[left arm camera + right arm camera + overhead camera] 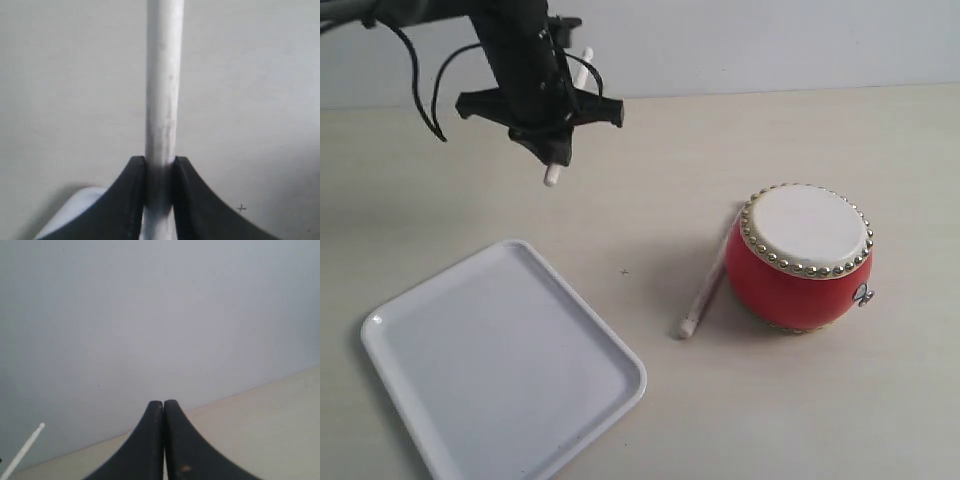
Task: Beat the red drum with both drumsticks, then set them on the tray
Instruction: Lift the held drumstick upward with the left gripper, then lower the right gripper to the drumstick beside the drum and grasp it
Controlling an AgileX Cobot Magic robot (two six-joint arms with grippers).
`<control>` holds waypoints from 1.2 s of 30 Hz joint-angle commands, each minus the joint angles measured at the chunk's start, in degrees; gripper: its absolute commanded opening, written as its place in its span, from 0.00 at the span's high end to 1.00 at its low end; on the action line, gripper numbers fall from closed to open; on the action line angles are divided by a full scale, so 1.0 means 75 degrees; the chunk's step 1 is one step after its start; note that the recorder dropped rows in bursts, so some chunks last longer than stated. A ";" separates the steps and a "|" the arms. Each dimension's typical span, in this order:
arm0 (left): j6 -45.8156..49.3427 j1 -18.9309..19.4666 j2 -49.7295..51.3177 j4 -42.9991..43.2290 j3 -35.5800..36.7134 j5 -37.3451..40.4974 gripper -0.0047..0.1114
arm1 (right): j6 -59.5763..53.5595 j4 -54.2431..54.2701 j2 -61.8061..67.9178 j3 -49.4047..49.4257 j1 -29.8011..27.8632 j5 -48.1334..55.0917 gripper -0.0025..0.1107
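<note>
The red drum with its cream studded top stands on the table at the right. One drumstick lies on the table, leaning against the drum's left side. High at the back left, my left gripper is shut on the other drumstick, held crosswise with its long end pointing back toward the wall. The white tray lies at the front left, below and in front of that gripper, with nothing on it. My right gripper is shut on nothing and faces the wall; it is out of the exterior view.
The pale table stretches between tray and drum. A light wall rises behind it. A thin white stick shows at the edge of the right wrist view. A tray corner shows beneath the left fingers.
</note>
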 commanded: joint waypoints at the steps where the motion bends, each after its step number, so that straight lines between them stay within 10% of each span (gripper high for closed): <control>1: 0.0966 0.0370 -0.1666 -0.0826 0.1469 -0.1058 0.96 | 0.0619 0.0219 -0.0049 0.0033 -0.0034 -0.0775 0.98; 5: 0.1575 0.0884 -0.4164 -0.1291 0.4369 -0.2973 0.96 | 0.3357 0.0959 -0.0049 0.0033 -0.0034 -0.0914 0.98; 14: 0.1833 0.1082 -0.9620 -0.1818 0.9114 -0.5508 0.96 | 0.3408 0.0959 -0.0049 0.0033 -0.0034 -0.0929 0.98; 25: 0.2308 0.1082 -1.3365 -0.1776 1.1121 -0.5674 0.96 | 0.3675 0.0966 -0.0049 0.0033 -0.0034 -0.2384 0.98; 31: 0.2217 0.1082 -1.3845 -0.1691 1.1152 -0.4781 0.96 | 0.3383 -0.0418 0.1278 -0.1801 -0.0034 0.1349 0.98; 36: 0.2065 0.1082 -1.3845 -0.1555 1.1145 -0.4818 0.96 | -0.0099 0.1694 0.4268 -0.4172 -0.0034 0.2999 0.98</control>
